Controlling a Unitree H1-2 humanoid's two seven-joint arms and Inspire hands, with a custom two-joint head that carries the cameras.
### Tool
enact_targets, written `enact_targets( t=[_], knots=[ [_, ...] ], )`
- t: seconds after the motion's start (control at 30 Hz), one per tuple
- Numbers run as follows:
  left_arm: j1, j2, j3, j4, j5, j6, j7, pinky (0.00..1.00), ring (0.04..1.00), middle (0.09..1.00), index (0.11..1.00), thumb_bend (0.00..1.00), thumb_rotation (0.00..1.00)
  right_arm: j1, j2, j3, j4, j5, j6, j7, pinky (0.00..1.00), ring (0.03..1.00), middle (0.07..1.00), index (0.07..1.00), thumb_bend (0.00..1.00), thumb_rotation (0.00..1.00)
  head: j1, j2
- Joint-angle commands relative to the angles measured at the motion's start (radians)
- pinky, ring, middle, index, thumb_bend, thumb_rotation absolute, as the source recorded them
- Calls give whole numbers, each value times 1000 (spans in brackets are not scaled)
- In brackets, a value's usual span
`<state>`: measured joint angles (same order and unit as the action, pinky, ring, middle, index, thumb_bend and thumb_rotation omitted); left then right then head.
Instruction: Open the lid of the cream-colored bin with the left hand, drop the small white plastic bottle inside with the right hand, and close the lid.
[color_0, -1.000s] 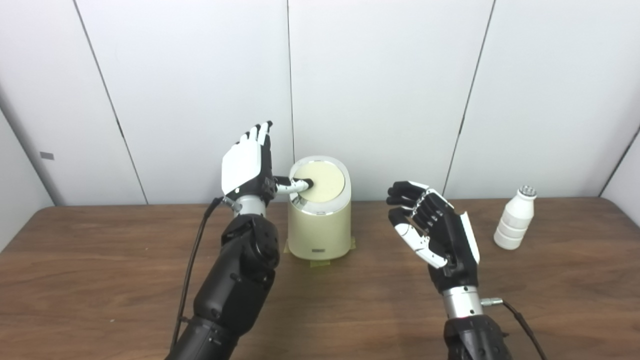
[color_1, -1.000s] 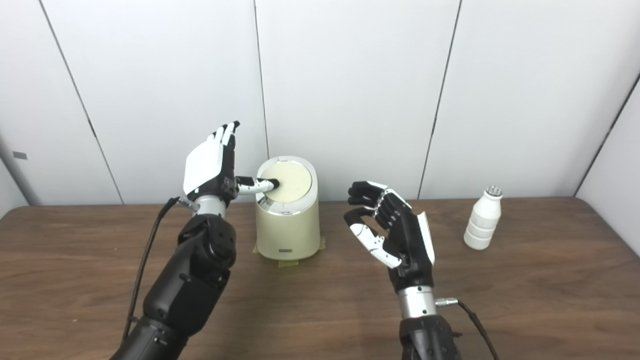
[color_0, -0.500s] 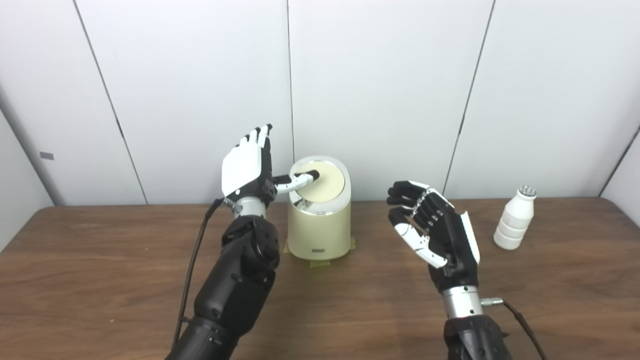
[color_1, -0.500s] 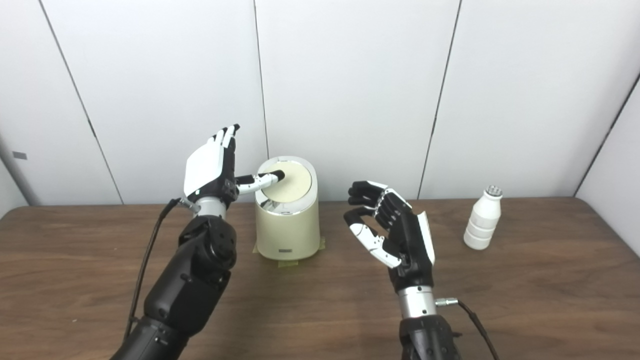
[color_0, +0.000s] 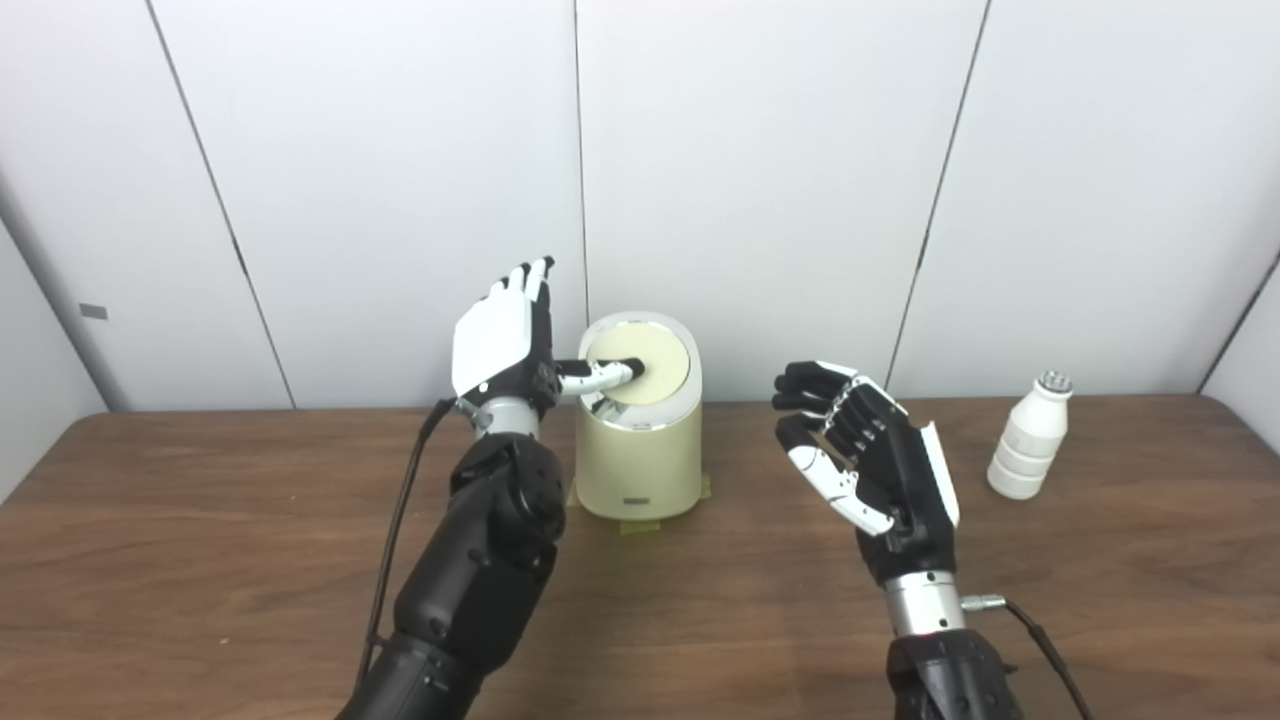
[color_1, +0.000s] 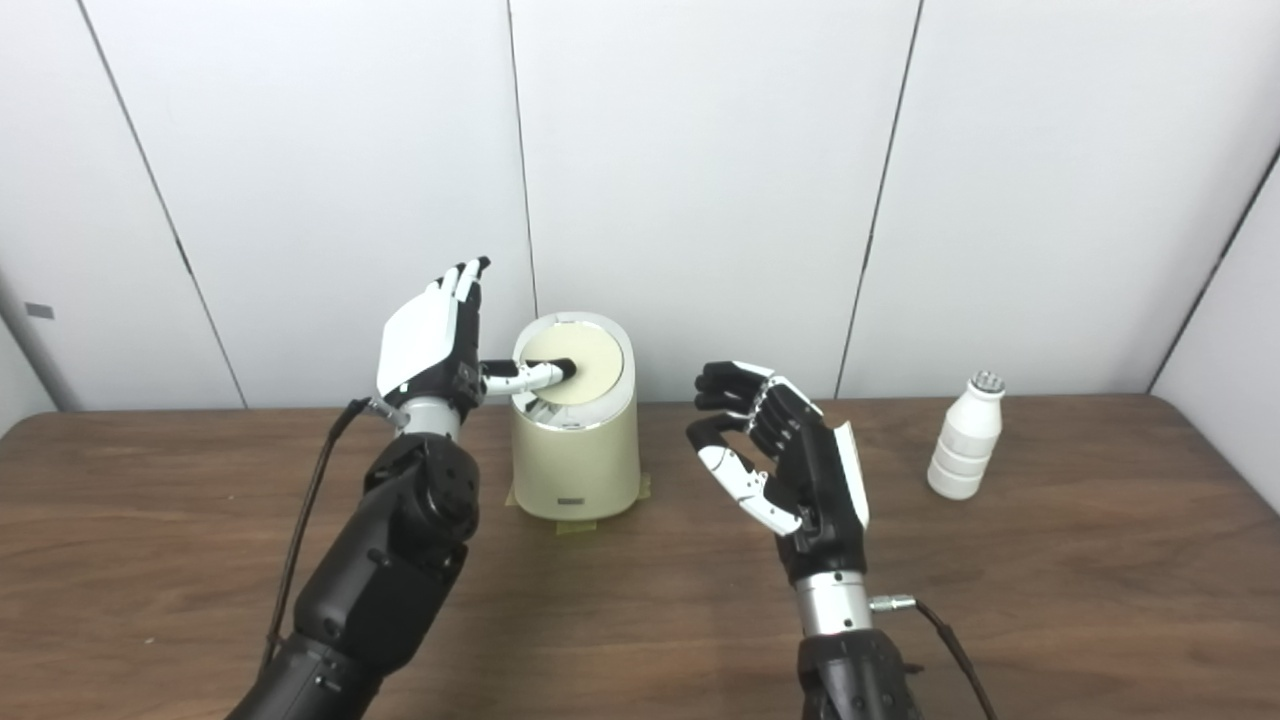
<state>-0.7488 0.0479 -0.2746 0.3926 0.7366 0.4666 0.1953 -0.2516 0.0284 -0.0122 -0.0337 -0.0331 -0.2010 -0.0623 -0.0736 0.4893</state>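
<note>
So you are only starting: your left hand (color_0: 497, 340), fingers straight up together, thumbs the bin (color_0: 640, 440) lid (color_0: 645, 362) near the table's (color_0: 200, 560) back edge. Your right hand (color_0: 870, 455) waits, fingers curled, empty. The bottle (color_0: 1030, 437) stands untouched near the back right corner.

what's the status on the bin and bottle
Left hand open, thumb on cream-colored bin's lid. Right hand open, empty. Small white plastic bottle upright, untouched. Path clear.

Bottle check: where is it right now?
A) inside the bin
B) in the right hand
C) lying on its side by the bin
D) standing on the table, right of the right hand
D: the bottle stands upright on the table, apart from the empty right hand.
</note>
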Motion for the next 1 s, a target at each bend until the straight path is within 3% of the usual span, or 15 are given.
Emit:
enact_targets(
  t=[0.0,0.2,0.53,0.8,0.83,0.9,0.93,0.97],
  knots=[
    [-66,6,-5,8,25,-1,16,1000,1000,1000,1000,1000,354,-37,5,3,-35,0,-23,-1,561,646,662,642,327,314,-2,1],
    [-59,10,-18,55,23,-2,5,1000,1000,1000,1000,990,305,-39,10,2,-41,-14,-13,-8,556,642,662,639,329,314,-10,4],
    [-63,14,-4,125,86,3,-5,1000,1000,1000,1000,949,81,-43,10,1,-39,-13,-9,-9,559,650,667,641,342,336,-11,4],
    [-54,7,23,157,154,3,-26,1000,1000,1000,1000,942,7,-39,8,2,-45,-21,-6,-13,554,644,659,638,341,314,-9,7],
    [-52,9,25,155,147,3,-21,1000,1000,1000,1000,937,52,-39,8,3,-45,-25,-5,-13,553,644,660,639,337,318,-9,9],
    [-49,9,33,151,112,2,-1,1000,1000,1000,1000,880,281,-40,10,4,-45,-29,-3,-15,554,645,663,639,332,317,-8,9],
    [-48,4,45,146,94,2,5,1000,1000,1000,1000,785,575,-40,11,4,-43,-30,-4,-16,552,642,661,637,328,307,-8,9],
    [-46,-2,59,137,75,2,11,1000,1000,1000,1000,738,743,-40,11,4,-42,-32,-6,-16,551,641,661,637,326,300,-8,9]
  ],
)
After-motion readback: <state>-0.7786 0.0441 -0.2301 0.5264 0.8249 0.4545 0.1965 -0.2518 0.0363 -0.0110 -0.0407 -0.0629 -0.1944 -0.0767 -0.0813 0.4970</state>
